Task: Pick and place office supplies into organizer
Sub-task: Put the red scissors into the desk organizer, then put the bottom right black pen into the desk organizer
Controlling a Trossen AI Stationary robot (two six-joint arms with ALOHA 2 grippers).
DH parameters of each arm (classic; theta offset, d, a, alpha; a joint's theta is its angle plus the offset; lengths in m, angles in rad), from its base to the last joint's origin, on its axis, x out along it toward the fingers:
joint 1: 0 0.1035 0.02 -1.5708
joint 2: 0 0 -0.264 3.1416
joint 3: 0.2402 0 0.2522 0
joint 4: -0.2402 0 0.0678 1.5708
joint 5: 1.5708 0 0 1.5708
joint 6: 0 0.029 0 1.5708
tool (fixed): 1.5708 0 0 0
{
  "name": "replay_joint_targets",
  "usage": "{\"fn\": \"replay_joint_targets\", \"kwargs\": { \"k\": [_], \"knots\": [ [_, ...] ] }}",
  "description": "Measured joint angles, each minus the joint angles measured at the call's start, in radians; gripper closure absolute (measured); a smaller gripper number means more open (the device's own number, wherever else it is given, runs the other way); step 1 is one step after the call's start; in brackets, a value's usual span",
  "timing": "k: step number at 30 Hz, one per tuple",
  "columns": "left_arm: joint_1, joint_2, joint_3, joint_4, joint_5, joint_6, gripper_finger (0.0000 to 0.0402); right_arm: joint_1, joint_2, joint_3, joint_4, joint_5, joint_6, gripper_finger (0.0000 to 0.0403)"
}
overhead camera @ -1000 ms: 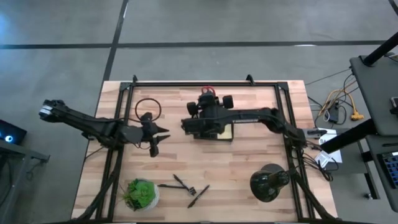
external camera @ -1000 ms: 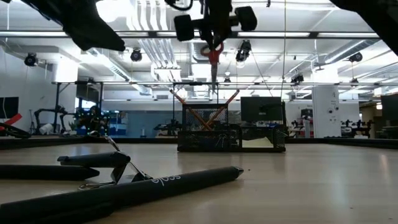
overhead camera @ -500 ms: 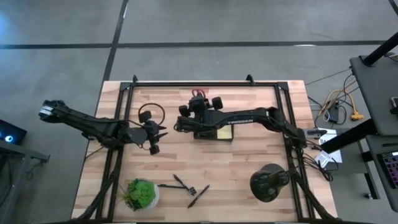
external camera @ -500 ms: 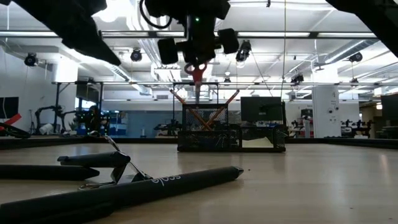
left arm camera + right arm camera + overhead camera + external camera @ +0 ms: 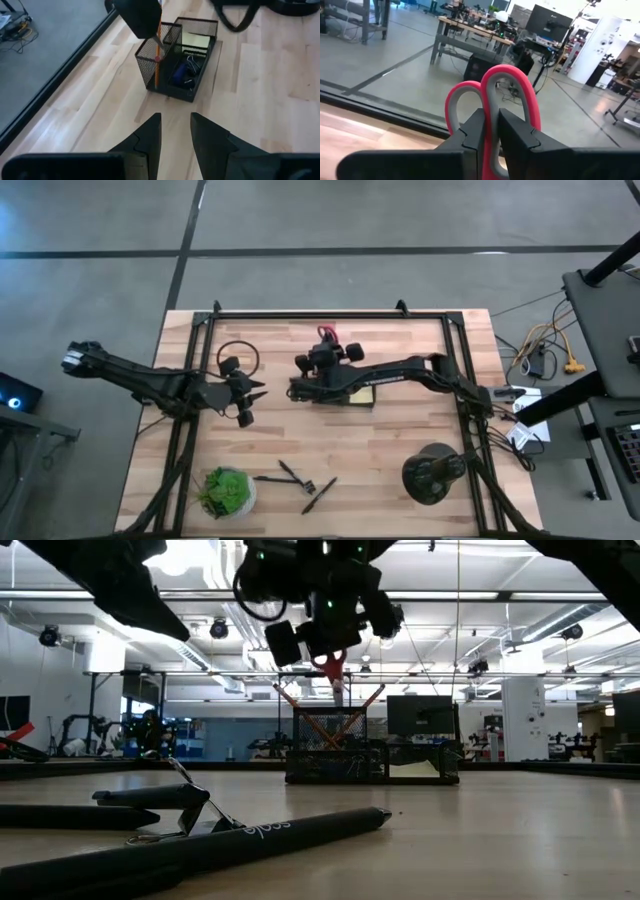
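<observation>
My right gripper (image 5: 490, 125) is shut on the red-handled scissors (image 5: 495, 95) and hangs above the black wire-mesh organizer (image 5: 338, 390). In the low view the red handles (image 5: 333, 663) show under the gripper, and the blade (image 5: 337, 692) points down toward the organizer (image 5: 370, 755). Inside the organizer (image 5: 180, 55) stand an orange pencil (image 5: 156, 55), a yellow sticky-note pad (image 5: 195, 40), black clips and a purple piece (image 5: 180, 73). My left gripper (image 5: 172, 132) waits open to the left of the organizer, with nothing between its fingers. My right gripper pinches the scissors between its two fingers where the two red loops meet (image 5: 490, 107). The loops stick out past the fingertips. The scissors are lifted clear, handles up, and the blade hangs down over the organizer's tall compartment.
At the near side lie black pens (image 5: 290, 477) and another (image 5: 320, 494), beside a green potted plant (image 5: 228, 492). A round black domed object (image 5: 432, 472) stands near right. A black cable loop (image 5: 238, 355) lies near my left gripper.
My right gripper has come down toward the organizer with the scissors and has turned about its wrist. The scissors stay handles up, blade down, and hang lower than before. My left gripper has tipped slightly.
</observation>
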Motion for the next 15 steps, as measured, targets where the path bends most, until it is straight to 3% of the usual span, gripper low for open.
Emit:
{"fn": "replay_joint_targets", "kwargs": {
  "k": [11,15],
  "knots": [
    [0.000,0.070,0.000,0.006,0.009,0.000,0.0314,0.043,0.000,-0.068,0.013,-0.028,0.075,0.0350],
    [0.000,0.097,0.003,0.009,0.014,0.000,0.0314,0.048,0.000,-0.078,0.017,-0.098,0.106,0.0326]
  ]
}}
